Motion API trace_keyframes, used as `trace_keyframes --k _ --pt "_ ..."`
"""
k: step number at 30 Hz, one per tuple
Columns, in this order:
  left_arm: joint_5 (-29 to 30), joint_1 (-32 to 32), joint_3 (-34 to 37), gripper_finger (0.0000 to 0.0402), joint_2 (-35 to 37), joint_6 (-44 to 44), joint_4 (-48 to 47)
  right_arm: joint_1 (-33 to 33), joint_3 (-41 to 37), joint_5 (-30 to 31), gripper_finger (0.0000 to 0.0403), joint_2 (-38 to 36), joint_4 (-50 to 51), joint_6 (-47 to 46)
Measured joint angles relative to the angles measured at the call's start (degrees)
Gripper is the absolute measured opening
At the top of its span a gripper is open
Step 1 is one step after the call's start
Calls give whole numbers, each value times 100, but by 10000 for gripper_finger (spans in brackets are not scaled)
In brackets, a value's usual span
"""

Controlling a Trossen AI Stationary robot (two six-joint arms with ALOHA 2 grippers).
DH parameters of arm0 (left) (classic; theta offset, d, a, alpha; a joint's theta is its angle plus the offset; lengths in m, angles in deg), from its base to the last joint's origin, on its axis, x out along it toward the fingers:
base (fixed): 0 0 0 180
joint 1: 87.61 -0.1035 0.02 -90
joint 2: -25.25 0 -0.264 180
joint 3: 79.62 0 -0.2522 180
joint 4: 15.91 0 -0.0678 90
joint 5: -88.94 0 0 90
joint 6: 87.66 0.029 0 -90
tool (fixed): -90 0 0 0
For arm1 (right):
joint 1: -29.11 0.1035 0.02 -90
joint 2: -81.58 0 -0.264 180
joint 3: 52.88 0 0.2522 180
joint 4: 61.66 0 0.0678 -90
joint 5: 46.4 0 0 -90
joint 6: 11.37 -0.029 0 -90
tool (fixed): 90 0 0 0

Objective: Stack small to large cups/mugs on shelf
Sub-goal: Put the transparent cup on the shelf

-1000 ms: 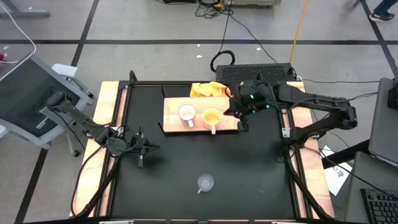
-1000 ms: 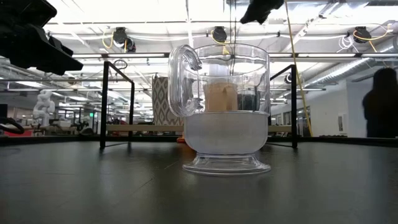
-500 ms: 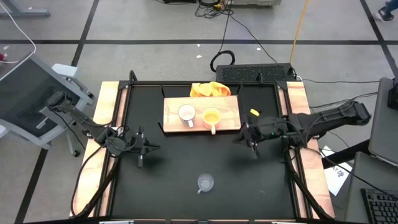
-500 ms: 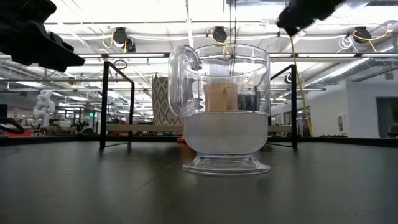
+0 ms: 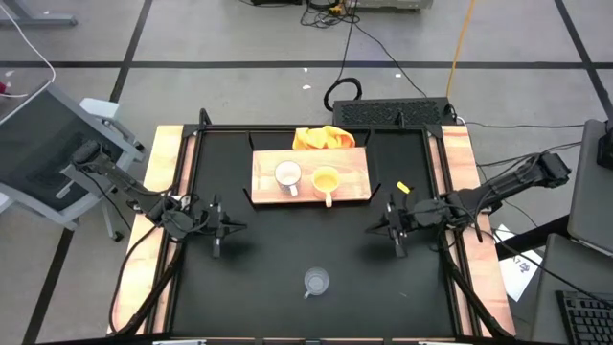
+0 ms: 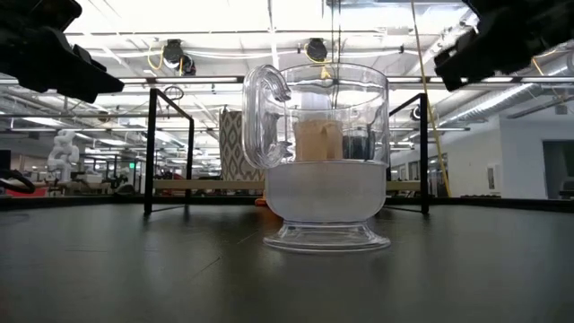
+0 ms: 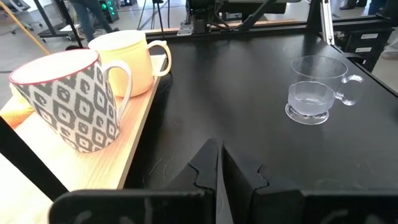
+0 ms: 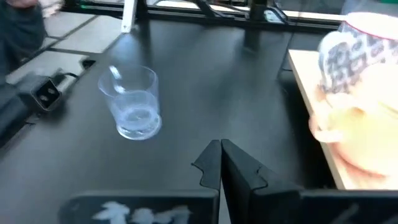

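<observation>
The light-wood shelf board [image 5: 354, 171] lies at the far middle of the black table. Two mugs stand upright on it side by side: the white patterned mug [image 5: 287, 174] [image 7: 65, 99] and the orange-yellow mug [image 5: 326, 180] [image 7: 127, 62]. The clear glass cup [image 5: 316, 282] [image 6: 323, 161] stands alone on its base on the table, near the near edge. My left gripper [image 5: 218, 230] [image 7: 219, 165] hovers shut at the table's left. My right gripper [image 5: 393, 228] [image 8: 221, 163] hovers shut at the table's right. Both are well away from the cup and the mugs.
An orange-yellow cloth [image 5: 323, 138] lies bunched at the board's far edge. A black metal frame [image 5: 201, 129] edges the table. Open black tabletop lies between the two grippers and around the glass cup.
My right gripper has drawn back from the board's right end, beside the orange-yellow mug, toward the table's right and near side. It now hovers at the right, level with the left gripper. The mugs and the glass cup have stayed in place.
</observation>
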Motion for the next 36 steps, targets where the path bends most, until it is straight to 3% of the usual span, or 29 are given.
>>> trace_keyframes --k 6,19,28,36 --pt "7 1 0 24 -2 8 -4 50 -592 121 0 -342 -488 -141" --pt "7 1 0 24 -2 7 -12 356 -1936 187 0 -428 -2643 -342" --pt "10 1 0 24 -2 22 -11 336 -2107 306 0 -467 -2650 -85" --pt "15 1 0 24 0 -1 -11 287 -2107 393 0 -1039 -2452 201"
